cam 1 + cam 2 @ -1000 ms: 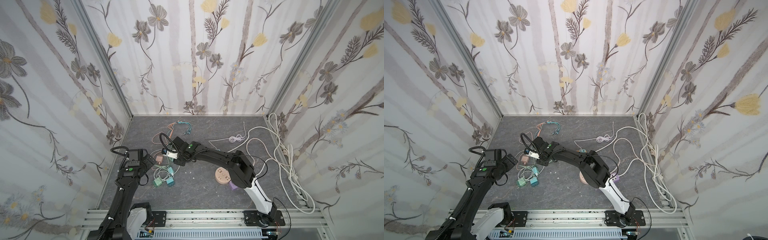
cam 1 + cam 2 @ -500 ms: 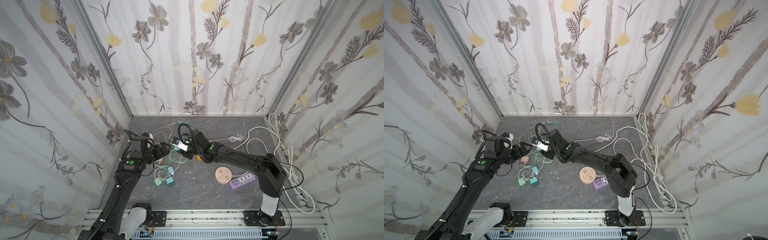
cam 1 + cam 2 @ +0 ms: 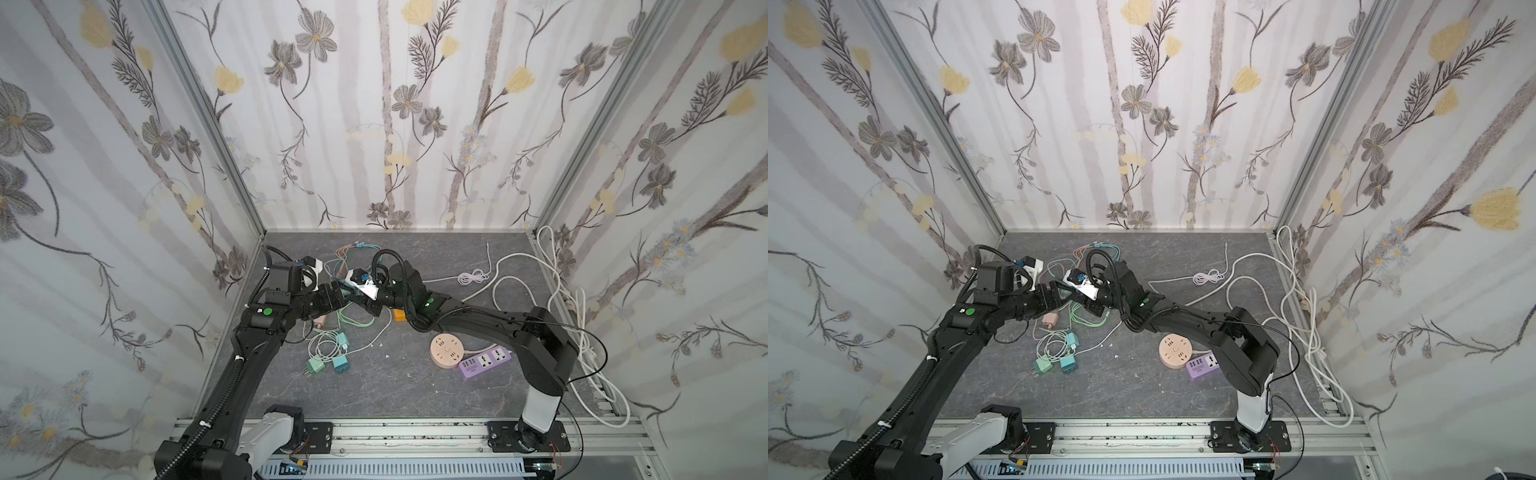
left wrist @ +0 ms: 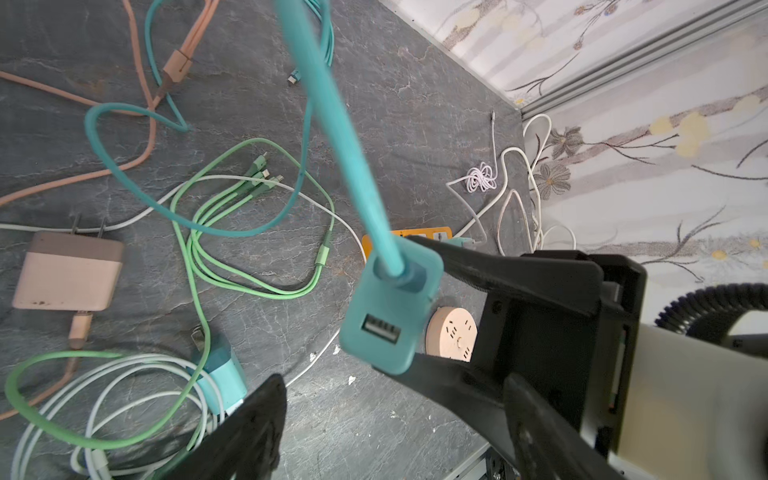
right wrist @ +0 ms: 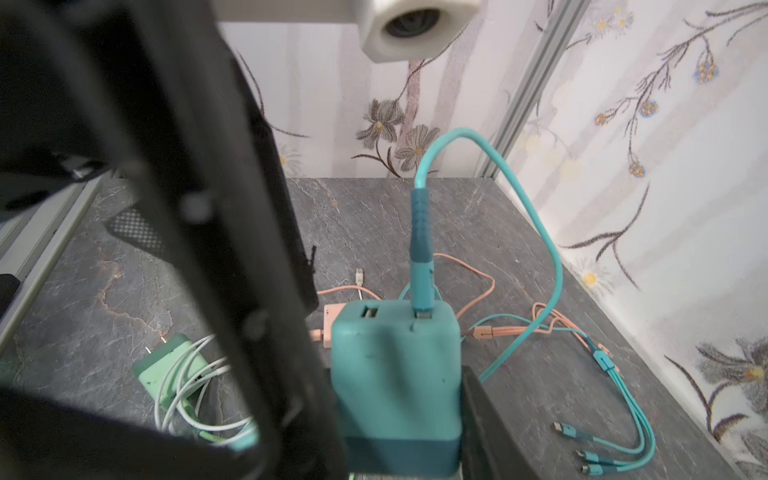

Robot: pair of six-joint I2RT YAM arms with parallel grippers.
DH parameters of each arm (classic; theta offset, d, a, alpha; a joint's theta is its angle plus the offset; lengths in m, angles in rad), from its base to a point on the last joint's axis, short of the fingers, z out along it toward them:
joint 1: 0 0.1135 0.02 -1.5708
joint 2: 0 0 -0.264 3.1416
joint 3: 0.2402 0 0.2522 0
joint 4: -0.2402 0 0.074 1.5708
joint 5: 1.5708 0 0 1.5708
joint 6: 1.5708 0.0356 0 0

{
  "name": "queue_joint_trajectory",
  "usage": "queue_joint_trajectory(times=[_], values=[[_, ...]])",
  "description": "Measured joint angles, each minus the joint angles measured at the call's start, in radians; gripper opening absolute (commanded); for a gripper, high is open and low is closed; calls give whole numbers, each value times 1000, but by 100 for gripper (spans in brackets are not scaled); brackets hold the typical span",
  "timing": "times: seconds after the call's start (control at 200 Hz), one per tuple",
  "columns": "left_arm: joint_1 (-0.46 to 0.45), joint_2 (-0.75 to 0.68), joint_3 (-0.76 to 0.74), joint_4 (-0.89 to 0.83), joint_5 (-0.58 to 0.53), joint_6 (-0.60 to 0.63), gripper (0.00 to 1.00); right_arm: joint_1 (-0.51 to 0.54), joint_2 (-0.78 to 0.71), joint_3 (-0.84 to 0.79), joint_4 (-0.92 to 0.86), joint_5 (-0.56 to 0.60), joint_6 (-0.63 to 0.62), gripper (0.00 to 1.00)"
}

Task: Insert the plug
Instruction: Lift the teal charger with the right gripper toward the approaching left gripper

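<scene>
While the teal charger [image 5: 395, 374] hung above the grey floor [image 3: 395, 390], pinched across its sides by the right gripper [image 4: 409, 309], the teal cable plug [image 5: 420, 266] stood in its end face, though we could not tell whether it was fully seated. The left gripper [image 3: 344, 293] sat just beside, jaws apart and holding nothing. We judged the step a mid-air reach for that plug. Next, those jaws needed to line up on the plug's collar and press it straight home without twisting the charger.

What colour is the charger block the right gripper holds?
A teal plastic charger block, darker base; clearest in the right wrist view.
</scene>
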Motion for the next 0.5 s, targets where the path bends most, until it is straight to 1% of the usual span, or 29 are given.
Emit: queue_joint_trajectory(times=[0.115,0.31,0.5], values=[[0,24,48,-62,11,57,73,0,-23,-15,-19,-22,-69,34],[1,47,102,-160,43,151,57,7,-91,-19,-129,-54,-235,34],[1,50,104,-171,87,174,48,24,-105,-13,-225,-69,-323,34]])
